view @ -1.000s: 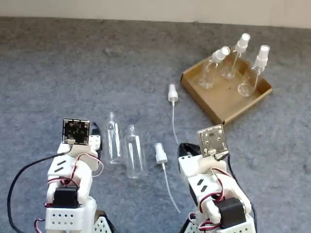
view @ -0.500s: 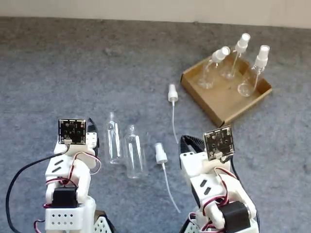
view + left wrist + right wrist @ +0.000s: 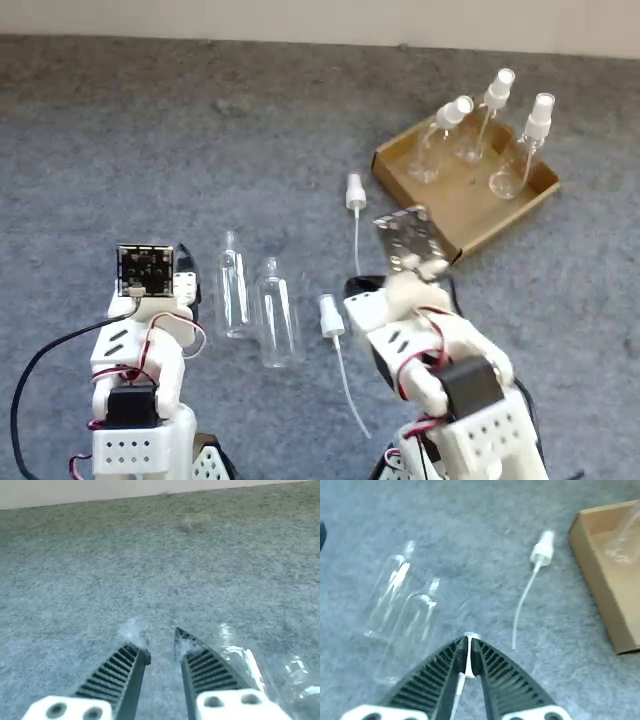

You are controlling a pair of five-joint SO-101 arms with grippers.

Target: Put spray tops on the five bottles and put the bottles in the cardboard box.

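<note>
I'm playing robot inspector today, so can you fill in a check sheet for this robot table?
Surface: grey carpet, flat.
Job's things: cardboard box holds three capped bottles. Two bare bottles lie side by side on the carpet. The near spray top and far spray top lie loose between them and the box.
Clutter: nothing seen.
Pincers: left pincer open and empty, beside a bare bottle. Right pincer over the near spray top.
Cables: black cable loops off the left arm. Red and white wires run on it and on the right arm.
Surroundings: pale wall behind the carpet.
</note>
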